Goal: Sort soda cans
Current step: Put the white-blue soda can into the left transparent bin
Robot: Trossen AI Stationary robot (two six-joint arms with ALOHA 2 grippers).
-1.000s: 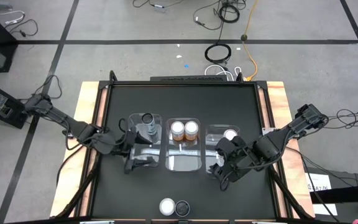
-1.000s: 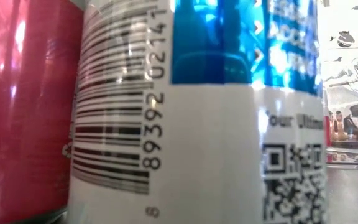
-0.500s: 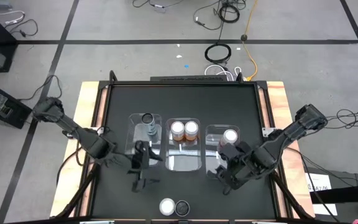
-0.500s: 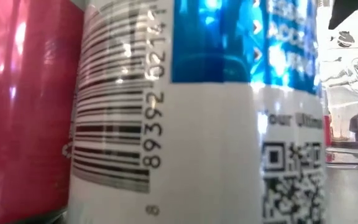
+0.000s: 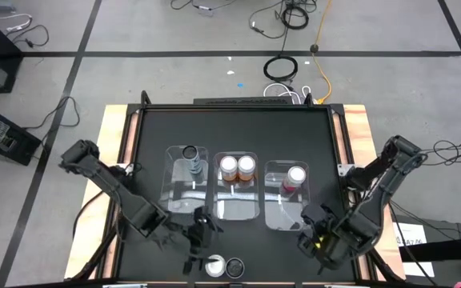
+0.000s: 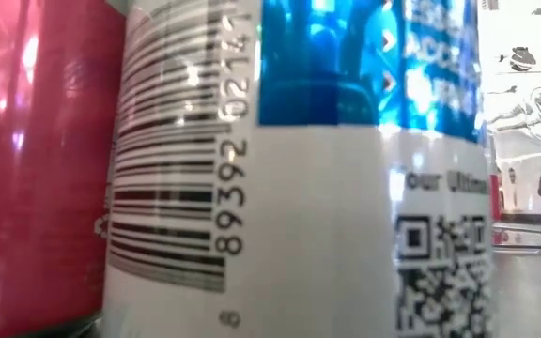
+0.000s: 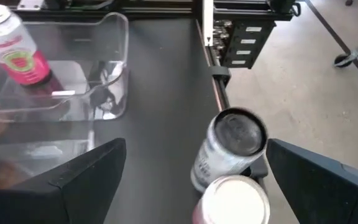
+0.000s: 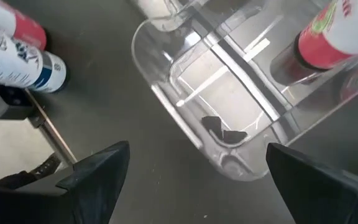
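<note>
Now that I have left the bins, my left gripper (image 5: 198, 240) hangs wide open just behind two cans (image 5: 224, 266); my right gripper (image 5: 314, 237), also spread, has drawn back too.

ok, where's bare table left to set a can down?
The far strip behind the three bins is bare, as are the side margins beside them. The near edge is crowded: two loose cans, left gripper over them, right gripper close by.

Even overhead light — bin (image 8: 216, 93) glare, low-view blur
</note>
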